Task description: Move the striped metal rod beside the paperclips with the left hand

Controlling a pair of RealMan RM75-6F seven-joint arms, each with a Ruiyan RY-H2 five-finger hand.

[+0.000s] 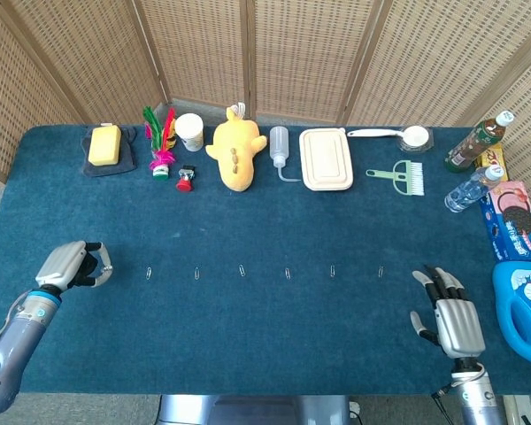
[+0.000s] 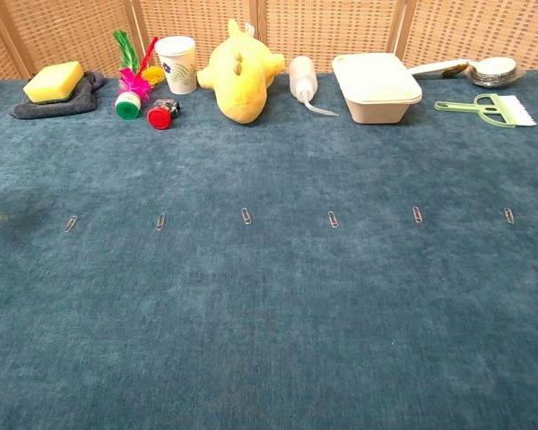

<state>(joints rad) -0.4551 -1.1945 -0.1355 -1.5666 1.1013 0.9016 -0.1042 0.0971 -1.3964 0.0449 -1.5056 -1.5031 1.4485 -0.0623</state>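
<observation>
Holding the striped metal rod (image 1: 104, 262) in my curled left hand (image 1: 69, 266) at the left end of the paperclips (image 1: 242, 271), I judge only setting down remains.

I see the paperclips (image 1: 242, 270) run left to right in a row, my left hand (image 1: 69, 265) just left of them (right hand (image 1: 451, 320) far right).
</observation>
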